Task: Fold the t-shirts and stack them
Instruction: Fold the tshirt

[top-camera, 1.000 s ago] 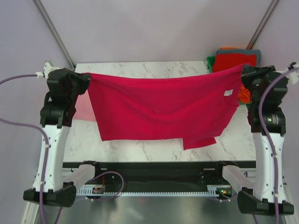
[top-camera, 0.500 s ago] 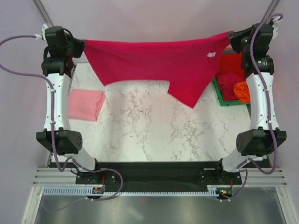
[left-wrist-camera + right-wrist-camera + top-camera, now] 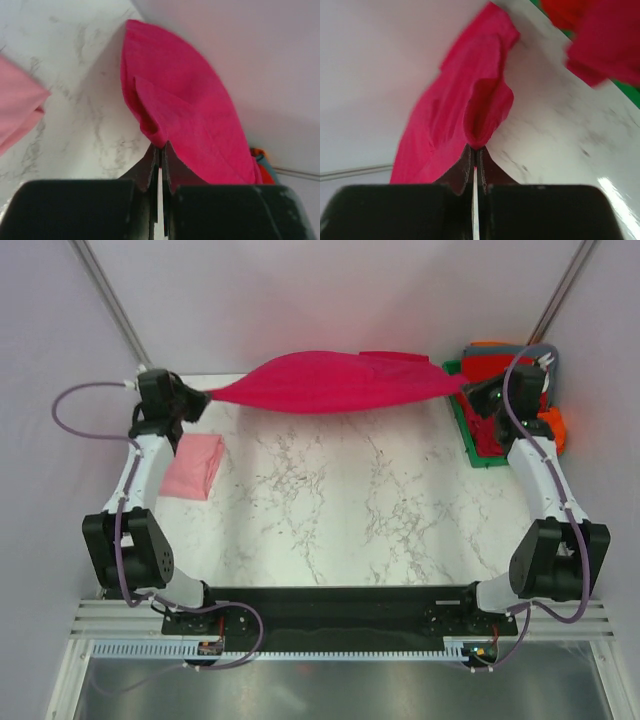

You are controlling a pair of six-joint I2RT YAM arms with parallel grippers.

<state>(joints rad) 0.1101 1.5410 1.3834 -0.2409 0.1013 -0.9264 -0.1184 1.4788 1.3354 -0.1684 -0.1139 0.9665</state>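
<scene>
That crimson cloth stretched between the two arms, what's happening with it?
Two robot arms are folding t-shirts. Each grips one end of the deep crimson cloth t-shirt, the left gripper and the right gripper both shut on it, holding it stretched along the far edge of the white marble table. A light pink folded t-shirt lies on the table's left side. More red and orange shirts wait in the green plastic bin at the far right.

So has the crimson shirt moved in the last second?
Yes. The crimson shirt has swung from over the middle of the marble table to its far edge, beyond the folded pink shirt.
</scene>
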